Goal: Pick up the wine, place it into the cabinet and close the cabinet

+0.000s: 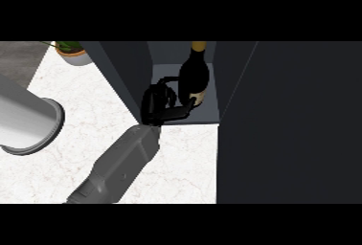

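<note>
The wine bottle is dark with a gold top and a pale label, and my left hand holds it inside the open cabinet. My left hand reaches into the cabinet from the lower left and sits against the bottle's left side. Its fingers curl toward the bottle's body and the thumb lies on the lower part by the label. The open cabinet door fills the right of the view as a dark panel. My right hand does not show.
A large grey cylinder stands on the white marble counter at the left. A potted plant stands at the back left. The cabinet's left wall runs close beside my wrist.
</note>
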Motion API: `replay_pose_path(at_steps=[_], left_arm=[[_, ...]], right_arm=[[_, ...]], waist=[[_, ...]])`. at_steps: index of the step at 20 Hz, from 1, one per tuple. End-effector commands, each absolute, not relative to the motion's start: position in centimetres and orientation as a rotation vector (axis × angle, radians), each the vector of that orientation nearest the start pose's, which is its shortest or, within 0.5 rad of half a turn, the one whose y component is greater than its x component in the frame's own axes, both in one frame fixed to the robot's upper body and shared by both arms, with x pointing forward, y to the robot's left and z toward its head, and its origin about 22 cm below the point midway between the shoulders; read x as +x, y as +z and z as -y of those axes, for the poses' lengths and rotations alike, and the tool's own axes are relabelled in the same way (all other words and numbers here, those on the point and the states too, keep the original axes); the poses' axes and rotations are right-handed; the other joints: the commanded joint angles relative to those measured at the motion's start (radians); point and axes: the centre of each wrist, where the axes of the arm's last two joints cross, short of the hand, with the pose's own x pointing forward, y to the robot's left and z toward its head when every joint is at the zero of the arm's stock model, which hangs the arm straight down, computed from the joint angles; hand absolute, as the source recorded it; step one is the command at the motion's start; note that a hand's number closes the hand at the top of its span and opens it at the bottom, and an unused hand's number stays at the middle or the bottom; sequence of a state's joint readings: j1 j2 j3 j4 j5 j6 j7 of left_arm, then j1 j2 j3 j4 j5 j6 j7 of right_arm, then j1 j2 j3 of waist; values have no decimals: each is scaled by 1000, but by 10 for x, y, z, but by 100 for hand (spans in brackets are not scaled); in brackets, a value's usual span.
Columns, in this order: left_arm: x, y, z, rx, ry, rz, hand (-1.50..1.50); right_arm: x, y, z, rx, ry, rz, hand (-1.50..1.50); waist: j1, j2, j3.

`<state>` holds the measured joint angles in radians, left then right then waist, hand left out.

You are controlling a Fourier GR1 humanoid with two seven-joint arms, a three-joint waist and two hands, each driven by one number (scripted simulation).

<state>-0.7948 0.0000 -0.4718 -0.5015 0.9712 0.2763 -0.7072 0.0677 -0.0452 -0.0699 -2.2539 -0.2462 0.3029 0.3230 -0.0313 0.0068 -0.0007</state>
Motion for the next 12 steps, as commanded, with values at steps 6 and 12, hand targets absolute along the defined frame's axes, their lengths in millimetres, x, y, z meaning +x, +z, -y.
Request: replay_pose_path(at_steps=[6, 12], left_arm=[[384, -28, -99, -233, 284, 1665, 150], [381, -39, -107, -151, 275, 1623, 150]], right_arm=[[188, 130, 255, 257, 241, 1896, -150], [181, 152, 252, 241, 245, 1887, -150]], waist=[[-3, 2, 0], [-10, 4, -1]])
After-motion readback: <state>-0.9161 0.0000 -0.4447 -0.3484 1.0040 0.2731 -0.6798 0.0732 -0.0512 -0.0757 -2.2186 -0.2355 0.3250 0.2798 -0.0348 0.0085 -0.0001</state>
